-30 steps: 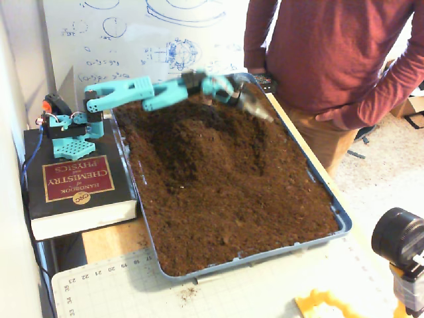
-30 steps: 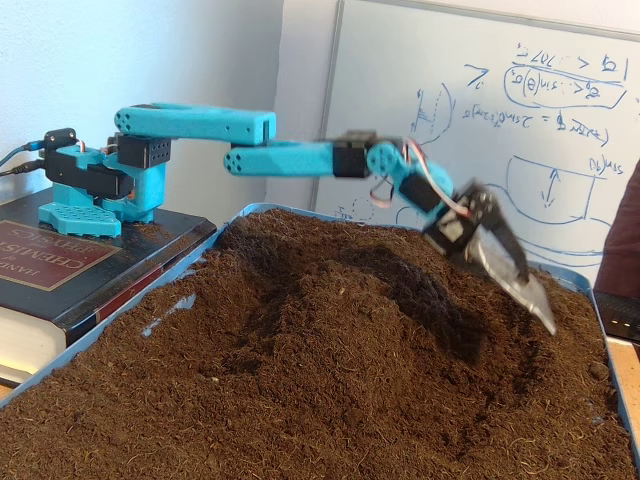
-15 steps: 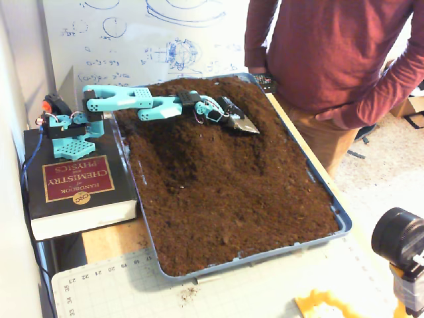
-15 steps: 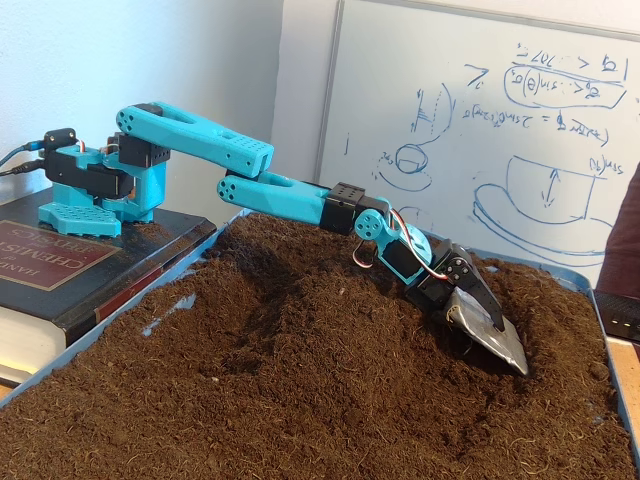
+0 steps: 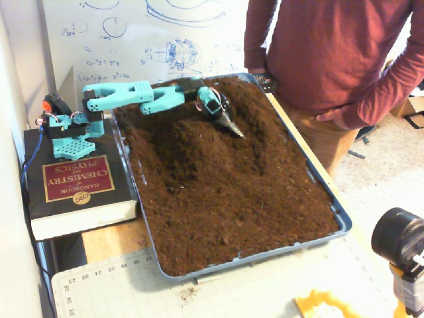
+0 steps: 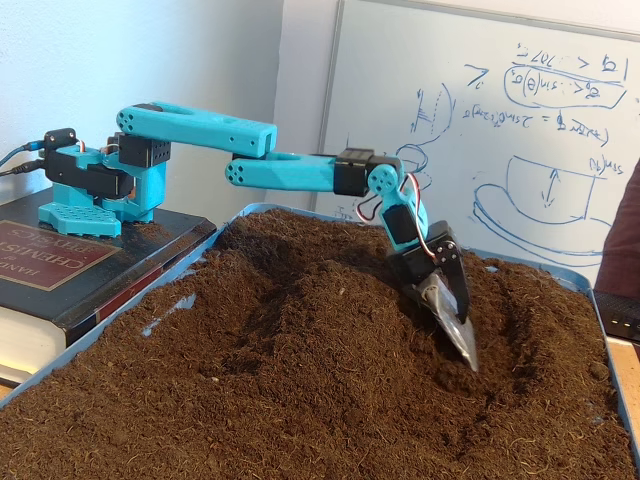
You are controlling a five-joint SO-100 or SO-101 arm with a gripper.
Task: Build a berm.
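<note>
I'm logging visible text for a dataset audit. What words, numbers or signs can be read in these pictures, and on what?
"HANDBOOK of CHEMISTRY and PHYSICS", with a round "CRC" emblem: cover of the book under the arm's base, seen upside down.
"17" to "23", "33", "34": ruler marks on the cutting mat.
Blue sketches and formulas on the whiteboard: upside down and only partly readable, such as "sin" and ".707".

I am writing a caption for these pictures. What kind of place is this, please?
Probably a lab or classroom used as a robot test bench. A whiteboard with diagrams stands behind, the arm's base sits on a chemistry handbook, and a blue tray of soil lies on the table.
</note>
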